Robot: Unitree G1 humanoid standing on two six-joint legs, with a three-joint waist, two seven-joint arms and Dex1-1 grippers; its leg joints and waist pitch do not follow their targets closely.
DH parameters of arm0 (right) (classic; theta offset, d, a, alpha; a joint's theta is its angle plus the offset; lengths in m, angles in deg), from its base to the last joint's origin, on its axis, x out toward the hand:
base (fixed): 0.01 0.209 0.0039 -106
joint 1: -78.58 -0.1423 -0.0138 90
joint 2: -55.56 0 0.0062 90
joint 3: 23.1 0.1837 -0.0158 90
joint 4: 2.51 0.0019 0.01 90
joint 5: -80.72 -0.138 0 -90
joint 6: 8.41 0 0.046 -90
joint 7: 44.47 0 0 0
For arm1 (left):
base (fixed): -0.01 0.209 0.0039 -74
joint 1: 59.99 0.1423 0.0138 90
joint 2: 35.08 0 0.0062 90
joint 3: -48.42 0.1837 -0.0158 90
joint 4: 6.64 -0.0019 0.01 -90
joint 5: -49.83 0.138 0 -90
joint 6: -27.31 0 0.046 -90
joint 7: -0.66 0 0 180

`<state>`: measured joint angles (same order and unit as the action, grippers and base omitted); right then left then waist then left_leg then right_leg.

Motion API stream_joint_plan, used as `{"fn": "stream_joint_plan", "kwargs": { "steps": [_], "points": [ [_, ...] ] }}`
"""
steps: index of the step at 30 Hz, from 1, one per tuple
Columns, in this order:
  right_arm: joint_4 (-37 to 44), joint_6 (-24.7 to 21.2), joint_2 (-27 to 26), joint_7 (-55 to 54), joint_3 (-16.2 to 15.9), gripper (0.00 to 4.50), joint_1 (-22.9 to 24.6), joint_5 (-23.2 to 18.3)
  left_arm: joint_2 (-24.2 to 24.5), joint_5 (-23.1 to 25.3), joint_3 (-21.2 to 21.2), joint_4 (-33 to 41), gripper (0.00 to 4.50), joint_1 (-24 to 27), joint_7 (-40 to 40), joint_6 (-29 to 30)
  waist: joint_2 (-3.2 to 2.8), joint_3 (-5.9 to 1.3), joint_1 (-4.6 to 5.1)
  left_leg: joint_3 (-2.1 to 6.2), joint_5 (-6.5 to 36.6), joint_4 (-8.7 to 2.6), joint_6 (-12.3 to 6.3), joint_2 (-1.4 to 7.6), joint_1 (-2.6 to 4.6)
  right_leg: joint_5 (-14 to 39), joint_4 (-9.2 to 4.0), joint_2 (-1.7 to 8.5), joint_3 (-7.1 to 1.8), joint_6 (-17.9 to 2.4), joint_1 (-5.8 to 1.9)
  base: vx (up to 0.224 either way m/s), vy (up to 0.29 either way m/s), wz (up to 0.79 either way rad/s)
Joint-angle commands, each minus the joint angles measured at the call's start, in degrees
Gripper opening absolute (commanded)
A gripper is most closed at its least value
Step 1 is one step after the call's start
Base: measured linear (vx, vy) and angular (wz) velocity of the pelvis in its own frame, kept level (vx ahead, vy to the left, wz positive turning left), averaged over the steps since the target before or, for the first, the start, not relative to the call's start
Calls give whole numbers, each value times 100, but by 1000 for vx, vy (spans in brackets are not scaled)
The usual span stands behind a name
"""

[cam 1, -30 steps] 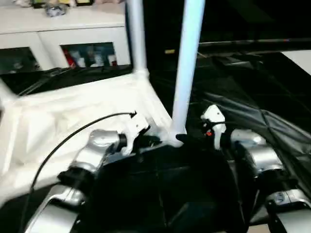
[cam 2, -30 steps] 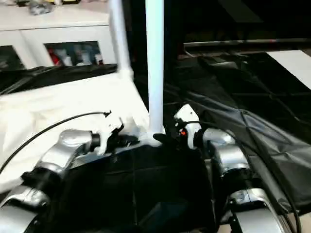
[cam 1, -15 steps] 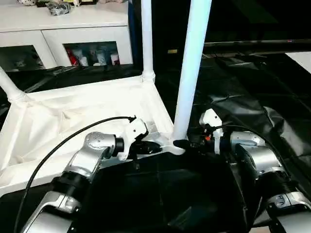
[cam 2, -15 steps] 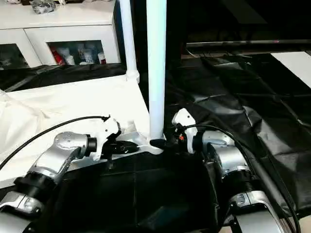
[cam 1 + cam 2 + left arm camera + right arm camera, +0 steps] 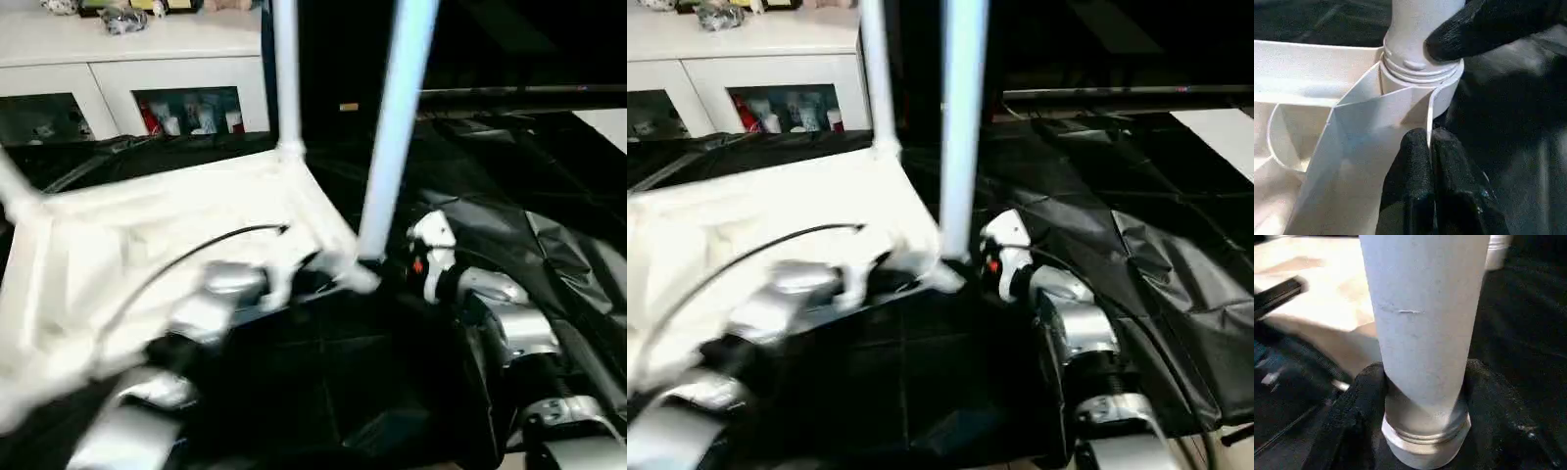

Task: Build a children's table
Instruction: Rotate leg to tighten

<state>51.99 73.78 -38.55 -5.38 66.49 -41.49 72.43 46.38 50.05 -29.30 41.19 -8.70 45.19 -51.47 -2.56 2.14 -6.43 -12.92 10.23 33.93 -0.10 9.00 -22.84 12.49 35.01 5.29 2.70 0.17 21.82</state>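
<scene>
Reaching in from both sides, the two silver forearms meet at the near right corner of the upturned tabletop [image 5: 147, 235]; the left arm comes in low across the dark foreground, its forearm angled up toward that corner, and the left gripper [image 5: 1429, 161] has its two black fingers pressed together on a thin white rib just beside the corner socket [image 5: 1422, 93], so it is pinching the tabletop's edge; the right arm bends in from the other side with its white wrist housing raised, and the right gripper [image 5: 1422, 406] has a black finger on each side of the near leg [image 5: 392, 137], clasping it low down just above the threaded collar where it enters the socket; one of those fingertips [image 5: 1484, 24] shows pressed against the leg's base in the left wrist view.

Tabletop lies underside up on the black sheet [image 5: 549, 225] covering the floor, ribs and corner sockets facing the camera; the near leg stands upright in the socket, tilted a touch; a second leg [image 5: 286, 73] rises upright from the far right corner; a third leg [image 5: 15, 186] slants up from the far left corner; a black cable [image 5: 196, 255] arcs over the left forearm.

Behind it all, a white cabinet [image 5: 127, 59] stands against the back; its glass doors show small colourful items [image 5: 191, 113] inside, too small to name; a few objects sit on its top.
</scene>
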Motion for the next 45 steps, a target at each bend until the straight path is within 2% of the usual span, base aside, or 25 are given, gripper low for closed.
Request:
{"fn": "stream_joint_plan", "kwargs": {
  "steps": [1,4,5,6,7,9,12,19,22,23,25,26,27,29,31,33,35,36,37,39,41,42,43,44,45],
  "points": [
    [-265,-345,-270,-500,5,205,138,-2,-86,43,-369,-382,0,-142,-1057,108,48,-292,45,321,1635,-500,194,481,244,1151,-475,459,-250,-1227,-83,0,0,0],
    [-278,-504,-631,-1412,240,204,157,0,-326,68,-412,-679,0,-362,-1476,-27,39,-294,56,327,1687,-506,189,469,222,1114,-496,461,-249,-1128,-98,0,0,0],
    [-212,-538,-828,-1826,228,204,171,116,-461,98,-376,-796,0,-450,-1563,-145,-16,-293,65,338,1686,-517,225,471,226,1052,-497,453,-252,-1098,-79,0,0,0],
    [-204,-529,-831,-1831,215,204,172,132,-465,103,-370,-800,0,-453,-1558,-155,2,-298,67,340,1691,-521,229,466,228,1024,-497,443,-244,-1078,-85,0,0,0],
    [-104,-375,-867,-1881,41,204,181,354,-522,170,-288,-853,0,-475,-1469,-285,-14,-302,62,346,1722,-524,238,471,232,997,-490,450,-242,-1073,-91,0,0,0],
    [-70,-264,-888,-1911,107,204,171,300,-532,208,-235,-884,0,-477,-1398,-381,-7,-302,61,343,1769,-522,215,463,222,998,-506,459,-246,-1010,-97,0,0,0],
    [-39,-200,-868,-1928,217,273,159,214,-513,218,-176,-882,0,-451,-1272,-481,-9,-295,54,345,1813,-530,179,475,220,1026,-507,461,-247,-1021,-97,0,0,0],
    [205,-29,-630,-1625,53,320,157,346,-482,132,-160,-959,0,-433,-920,-1074,23,-296,79,344,1729,-524,107,473,197,961,-500,468,-244,-1042,-111,0,0,0],
    [310,3,-424,-1296,8,320,175,346,-487,51,-206,-877,0,-380,-684,-1308,41,-295,75,317,1452,-478,-95,466,170,884,-499,485,-250,-1111,-128,0,0,0],
    [440,-10,-252,-1004,3,320,225,277,-482,-48,-255,-766,0,-330,-533,-1366,69,-304,36,312,1234,-449,-218,467,151,726,-473,496,-246,-1130,-159,0,0,0],
    [533,-21,-137,-811,2,320,265,223,-479,-119,-286,-698,0,-299,-437,-1400,59,-310,17,304,1046,-425,-339,468,133,533,-447,495,-240,-1163,-164,0,0,0],
    [760,-58,80,-400,-1,322,366,85,-445,-268,-337,-500,45,-238,-234,-1279,58,-331,-12,294,815,-391,-495,471,131,167,-399,480,-220,-1278,-170,0,0,0],
    [968,-90,282,-37,-18,322,464,-31,-377,-389,-328,-278,55,-165,40,-1086,66,-339,-46,294,719,-377,-556,483,128,21,-375,485,-218,-1301,-183,0,0,0],
    [1221,-148,508,369,-29,322,575,-186,-256,-496,-271,47,74,-42,374,-839,27,-382,-103,285,356,-324,-739,512,127,-527,-273,446,-198,-1413,-158,0,0,0],
    [1508,-261,752,800,-41,322,669,-365,-27,-598,-175,633,90,189,709,-461,56,-422,-112,283,10,-253,-942,509,100,-1218,-165,417,-172,-1538,-139,0,0,0],
    [1711,-364,891,1068,-33,322,720,-494,169,-667,-101,1091,104,373,944,-172,63,-406,-115,269,-87,-225,-1085,509,67,-1377,-142,419,-161,-1600,-115,0,0,0],
    [2091,-627,1043,1500,-57,322,778,-779,698,-770,71,1998,110,786,1387,431,68,-364,-126,255,299,-254,-1012,516,80,-641,-216,437,-171,-1566,-94,0,0,0],
    [2091,-627,1043,1500,-57,322,778,-779,698,-770,71,1998,135,786,1387,431,65,-363,-130,279,383,-272,-960,530,70,-464,-215,460,-170,-1549,-124,0,0,0],
    [2196,-700,1075,1604,-78,322,802,-856,832,-793,99,2222,144,898,1456,569,108,-338,-99,249,494,-292,-887,513,82,-132,-258,398,-171,-1482,-76,0,0,0],
    [2456,-928,1114,1851,-204,322,878,-1033,1202,-922,117,2908,152,1241,1685,1008,77,-329,-113,272,716,-336,-685,547,111,294,-264,418,-184,-1445,-68,0,0,0],
    [2463,-920,1059,1832,-276,322,870,-996,1405,-983,120,3259,178,1425,1788,1241,76,-273,-89,277,1100,-405,-378,537,137,845,-336,415,-205,-1367,-27,0,0,0],
    [2348,-812,870,1659,-365,322,804,-869,1696,-1069,105,3749,189,1710,1886,1584,96,-263,-70,268,1188,-424,-292,531,143,978,-349,410,-210,-1344,-20,0,0,0],
    [2306,-775,812,1598,-382,322,781,-829,1763,-1091,100,3861,189,1778,1903,1663,64,-261,-59,288,1339,-453,-131,536,163,1139,-354,416,-224,-1312,5,0,0,0],
    [1959,-646,399,1096,-459,322,600,-587,2113,-1189,50,4426,199,2152,1904,2086,82,-243,-30,279,1411,-467,-81,516,149,1218,-371,399,-226,-1278,5,0,0,0],
    [1856,-628,282,940,-483,322,546,-521,2202,-1210,29,4575,209,2252,1888,2212,104,-260,-27,315,1425,-485,67,524,156,1262,-331,431,-223,-1279,4,0,0,0]
  ]
}}
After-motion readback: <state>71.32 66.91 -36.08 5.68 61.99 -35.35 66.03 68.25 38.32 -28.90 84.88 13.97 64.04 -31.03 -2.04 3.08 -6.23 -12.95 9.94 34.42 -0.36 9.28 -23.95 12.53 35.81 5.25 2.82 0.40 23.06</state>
